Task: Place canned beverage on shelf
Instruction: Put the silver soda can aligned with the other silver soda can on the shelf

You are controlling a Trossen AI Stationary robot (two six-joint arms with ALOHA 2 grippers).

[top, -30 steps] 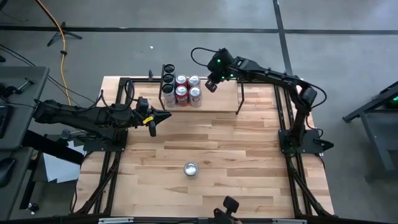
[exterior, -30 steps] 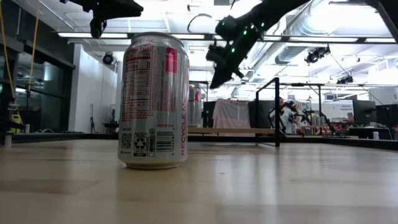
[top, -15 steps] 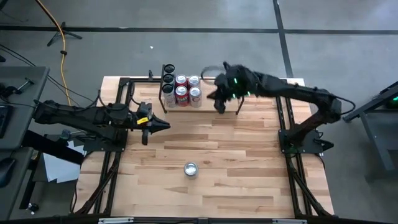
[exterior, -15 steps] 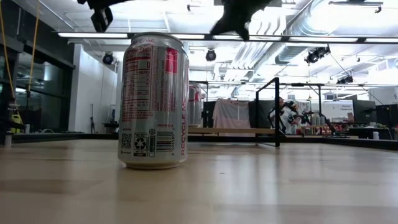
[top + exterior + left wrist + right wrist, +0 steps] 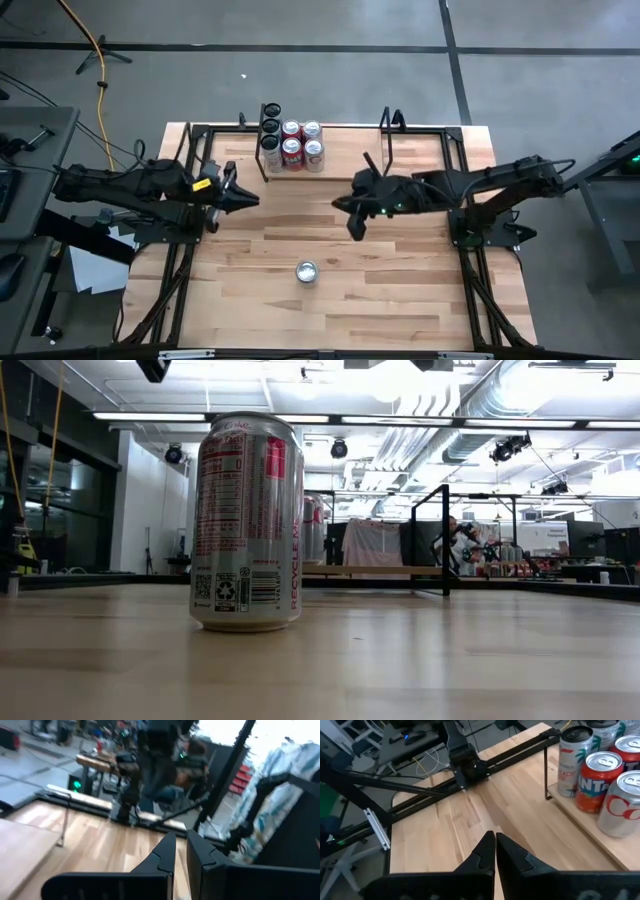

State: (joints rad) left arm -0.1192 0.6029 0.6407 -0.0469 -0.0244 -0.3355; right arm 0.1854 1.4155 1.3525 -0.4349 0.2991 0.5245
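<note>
A: Right gripper (image 5: 353, 214) has swung off the shelf (image 5: 345, 160) to frame centre in the high view; left gripper (image 5: 243, 199) has pulled back slightly, centre-left. Both pinched together, carrying nothing.

B: Loose can (image 5: 306, 271)?

A: Upright, lower centre of the table (image 5: 400, 290), well apart from both. Low view shows its label up close (image 5: 246, 520); neither gripper's tip shows there. Right wrist view shows the cans on the shelf (image 5: 600, 780).
</note>
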